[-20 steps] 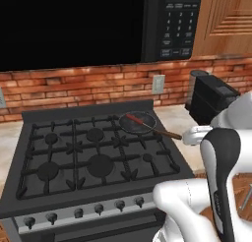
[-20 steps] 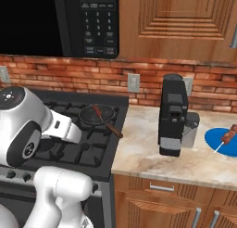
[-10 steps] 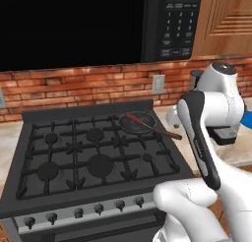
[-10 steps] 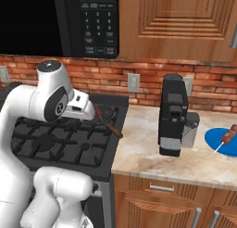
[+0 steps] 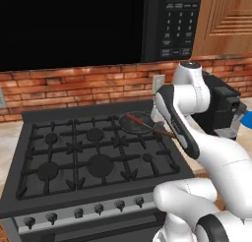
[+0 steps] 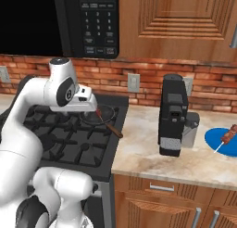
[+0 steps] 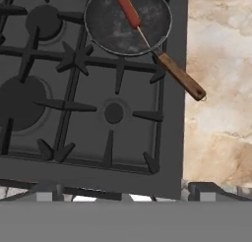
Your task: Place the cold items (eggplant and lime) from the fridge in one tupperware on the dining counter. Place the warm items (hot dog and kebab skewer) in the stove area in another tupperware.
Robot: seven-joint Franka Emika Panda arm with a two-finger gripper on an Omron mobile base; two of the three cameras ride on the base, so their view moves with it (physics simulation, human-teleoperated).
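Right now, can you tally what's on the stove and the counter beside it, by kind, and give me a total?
Pan: 1
Hot dog: 1
Coffee machine: 1
Blue plate: 1
Kebab skewer: 1
Total: 5

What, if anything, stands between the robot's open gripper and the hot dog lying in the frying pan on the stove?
Nothing visible does. The hot dog lies uncovered in the frying pan on the stove, and the hand view looks straight down on it.
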